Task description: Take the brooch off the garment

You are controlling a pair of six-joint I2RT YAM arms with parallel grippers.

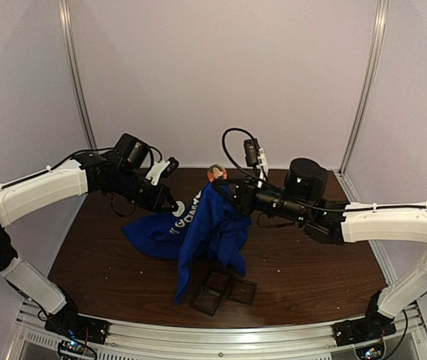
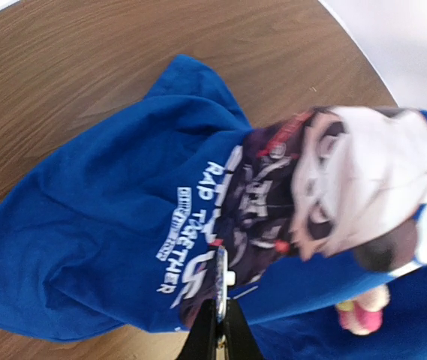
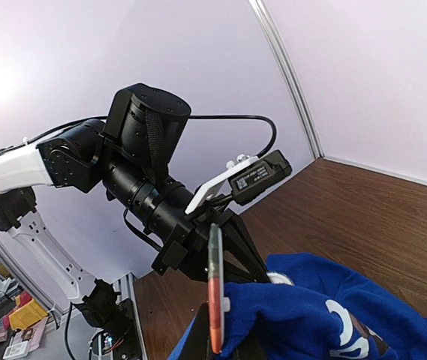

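Pale, plain walls (image 1: pixel 213 75) close in the back and both sides, with a slim metal post (image 1: pixel 74 75) running up each rear corner. Below them is a dark brown wood-grain table (image 1: pixel 318 262), bare over most of its top, with a silvery metal rail (image 1: pixel 221 337) along the near edge where the two arms are bolted.

The left arm (image 1: pixel 40 191) and the right arm (image 1: pixel 393 221) both reach in toward the middle. Between them hangs the bright blue shirt (image 1: pixel 213 225), lifted at its top, with one end trailing down onto the wood toward the front and the rest heaped on the table to the left. Its white lettering and dark chest print face the left wrist camera.

Two small black square trays (image 1: pixel 224 289) lie flat on the table just in front of the shirt's hanging end.

The left gripper (image 1: pixel 177 207) is just over the shirt beside the print. The right gripper (image 1: pixel 224 186) is clamped on the brooch (image 1: pixel 215 173), a small round orange disc at the shirt's highest point, with blue cloth bunched against it.
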